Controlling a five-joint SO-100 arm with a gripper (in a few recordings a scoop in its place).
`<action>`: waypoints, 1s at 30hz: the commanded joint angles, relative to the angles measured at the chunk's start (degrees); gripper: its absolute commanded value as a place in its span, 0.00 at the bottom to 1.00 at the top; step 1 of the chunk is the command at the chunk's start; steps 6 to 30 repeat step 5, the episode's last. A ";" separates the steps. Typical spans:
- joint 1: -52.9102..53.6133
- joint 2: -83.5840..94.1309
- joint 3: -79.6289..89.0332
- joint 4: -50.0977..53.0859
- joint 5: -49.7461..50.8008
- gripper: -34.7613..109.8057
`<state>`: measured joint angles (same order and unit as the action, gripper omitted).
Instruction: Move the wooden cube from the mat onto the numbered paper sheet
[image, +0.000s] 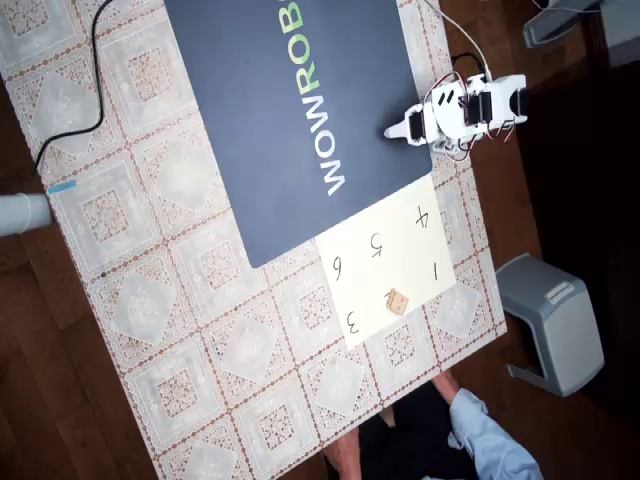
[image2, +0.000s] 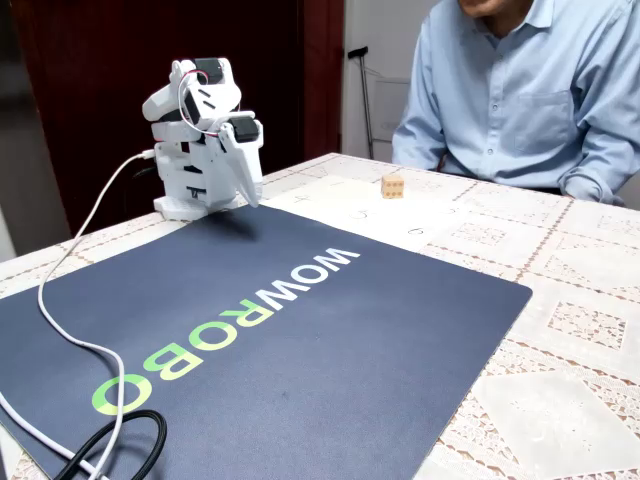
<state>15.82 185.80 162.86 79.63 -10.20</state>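
The cube (image: 396, 301) sits on the sheet (image: 420, 250), well apart from the folded arm's empty, pressed-together gripper (image: 393, 130), so the job looks done.

One of nearly everything on the table

One wooden cube (image: 397, 301), one mat (image: 290, 110), one numbered paper sheet (image: 410, 265) at the mat's five o'clock showing five digits, perhaps a sixth under the cube, one arm (image2: 203, 140), one person (image2: 520, 90).

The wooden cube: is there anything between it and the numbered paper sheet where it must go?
Nothing visible. The wooden cube already lies on the numbered paper sheet, near its lower edge in the overhead view. The gripper is folded back, away from it, over the mat.
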 joint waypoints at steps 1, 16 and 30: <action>0.88 0.70 2.29 1.23 -0.62 0.24; 0.88 0.70 2.29 1.23 -0.62 0.24; 0.88 0.70 2.29 1.23 -0.62 0.24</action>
